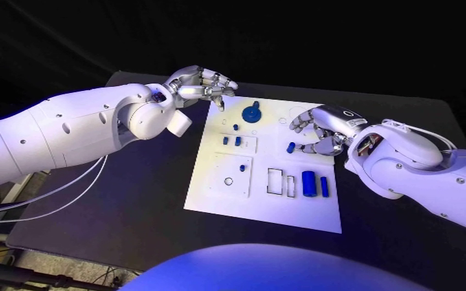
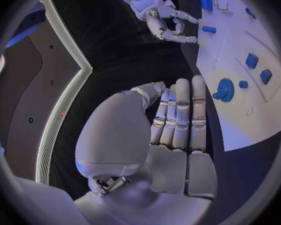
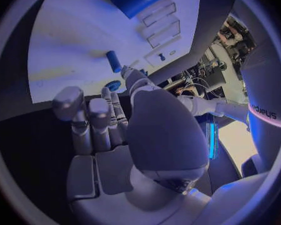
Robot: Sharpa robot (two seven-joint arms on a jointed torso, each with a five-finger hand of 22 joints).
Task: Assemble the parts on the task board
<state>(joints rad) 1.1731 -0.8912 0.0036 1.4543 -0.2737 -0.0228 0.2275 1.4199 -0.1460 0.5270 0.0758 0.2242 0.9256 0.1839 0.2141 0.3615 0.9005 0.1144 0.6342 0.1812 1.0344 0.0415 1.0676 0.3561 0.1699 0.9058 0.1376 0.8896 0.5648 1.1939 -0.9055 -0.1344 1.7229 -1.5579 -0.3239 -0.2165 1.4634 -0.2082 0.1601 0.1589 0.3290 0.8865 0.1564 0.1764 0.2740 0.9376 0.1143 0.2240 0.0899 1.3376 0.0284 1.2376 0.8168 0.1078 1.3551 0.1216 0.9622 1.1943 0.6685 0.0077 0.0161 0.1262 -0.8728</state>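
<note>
Right hand (image 1: pixel 323 129) low over the task board's (image 1: pixel 233 200) right edge, fingers spread and holding nothing, tips just beside a small blue peg (image 1: pixel 290 147) lying loose on the plate. Judged step: picking up that peg. Best pinched across its short round body, since it looks smooth and apt to roll. Left hand (image 1: pixel 201 83) hovers by the board's far left corner, fingers loosely curled, nothing held, near the toothed blue gear (image 1: pixel 252 112). Board flat, matte white; tabletop (image 1: pixel 136 223) black.
</note>
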